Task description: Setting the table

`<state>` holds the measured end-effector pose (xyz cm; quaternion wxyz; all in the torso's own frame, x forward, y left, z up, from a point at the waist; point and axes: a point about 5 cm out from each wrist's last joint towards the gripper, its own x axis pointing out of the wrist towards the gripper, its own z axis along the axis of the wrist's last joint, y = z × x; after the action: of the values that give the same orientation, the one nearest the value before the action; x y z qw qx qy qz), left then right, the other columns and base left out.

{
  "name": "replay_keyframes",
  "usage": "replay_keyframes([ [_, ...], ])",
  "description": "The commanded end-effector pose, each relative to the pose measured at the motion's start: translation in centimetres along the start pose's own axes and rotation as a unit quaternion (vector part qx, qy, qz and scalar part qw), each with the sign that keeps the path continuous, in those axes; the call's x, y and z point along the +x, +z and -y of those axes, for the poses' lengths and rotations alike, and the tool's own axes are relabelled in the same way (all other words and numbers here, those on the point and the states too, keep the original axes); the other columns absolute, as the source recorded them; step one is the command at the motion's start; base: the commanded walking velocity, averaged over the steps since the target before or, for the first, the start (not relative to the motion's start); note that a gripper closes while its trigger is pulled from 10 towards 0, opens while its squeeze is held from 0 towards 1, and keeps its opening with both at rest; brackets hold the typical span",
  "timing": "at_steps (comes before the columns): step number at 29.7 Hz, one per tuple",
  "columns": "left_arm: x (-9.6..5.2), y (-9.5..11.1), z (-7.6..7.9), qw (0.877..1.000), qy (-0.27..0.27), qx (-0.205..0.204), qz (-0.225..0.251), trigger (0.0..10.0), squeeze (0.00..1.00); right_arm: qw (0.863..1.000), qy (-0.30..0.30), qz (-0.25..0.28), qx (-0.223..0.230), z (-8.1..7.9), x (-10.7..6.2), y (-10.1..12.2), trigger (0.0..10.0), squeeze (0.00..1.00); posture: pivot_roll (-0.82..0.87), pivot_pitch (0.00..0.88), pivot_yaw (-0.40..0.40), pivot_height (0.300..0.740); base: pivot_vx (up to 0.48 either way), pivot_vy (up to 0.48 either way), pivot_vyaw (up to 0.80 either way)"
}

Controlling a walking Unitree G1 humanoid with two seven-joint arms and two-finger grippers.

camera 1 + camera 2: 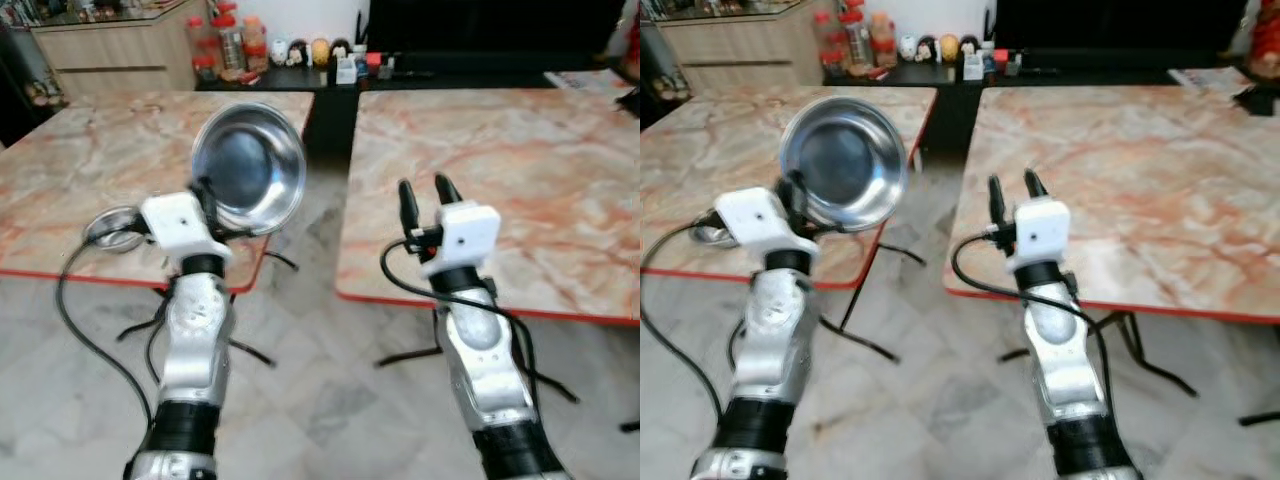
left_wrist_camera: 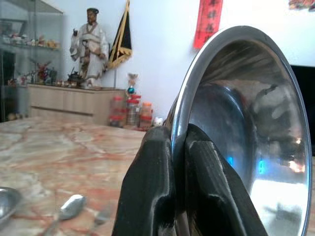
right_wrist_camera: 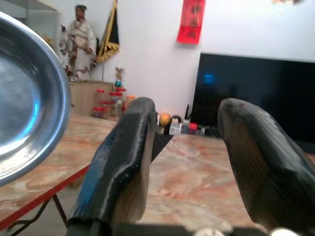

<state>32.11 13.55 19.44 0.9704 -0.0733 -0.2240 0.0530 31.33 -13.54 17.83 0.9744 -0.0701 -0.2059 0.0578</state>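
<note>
Between two marble-topped tables [image 1: 520, 180] on a pale tiled floor [image 1: 320, 400], the left gripper [image 1: 205, 190] pinches the rim of a steel bowl [image 1: 250, 165], holding it tilted on edge above the left table's corner. A small dish [image 1: 115, 228] and a spoon [image 2: 69, 207] lie on that table. The right gripper [image 1: 425, 200] hovers over the right table's edge, fingers spread. A cabinet [image 1: 120, 50], jars [image 1: 225, 45] and a dark screen [image 3: 251, 93] line the white wall

No writing can be read anywhere: the red hanging banner [image 2: 208, 22] on the white wall carries dark characters too blurred to make out, and the jars [image 1: 228, 45] by the cabinet show no legible labels.
</note>
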Motion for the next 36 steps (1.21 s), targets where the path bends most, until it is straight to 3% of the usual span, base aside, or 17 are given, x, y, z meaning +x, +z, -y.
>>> replay_keyframes([
  [1, 0.21, 0.29, -0.97, 1.000, 0.010, 0.016, 0.007, 10.0, 0.00, 1.000, 0.017, 0.000, 0.006, -1.19, 0.27, 0.22, 10.0, 0.00, -0.10, 0.000, 0.050, 0.740, 0.000, -0.424, 0.53],
  [25, 0.13, 0.08, -0.75, 1.000, -0.002, 0.016, 0.000, 10.0, 0.00, 1.000, 0.013, -0.007, 0.018, -1.45, 0.13, 0.05, 10.0, 0.00, -0.11, 0.000, 0.057, 0.740, 0.000, -0.419, 0.09],
  [36, 0.12, 0.08, -0.65, 1.000, -0.013, 0.014, -0.006, 10.0, 0.00, 1.000, -0.009, -0.012, 0.026, -0.75, 0.21, -0.04, 10.0, 0.00, -0.10, 0.001, 0.052, 0.740, 0.000, -0.421, 0.00],
])
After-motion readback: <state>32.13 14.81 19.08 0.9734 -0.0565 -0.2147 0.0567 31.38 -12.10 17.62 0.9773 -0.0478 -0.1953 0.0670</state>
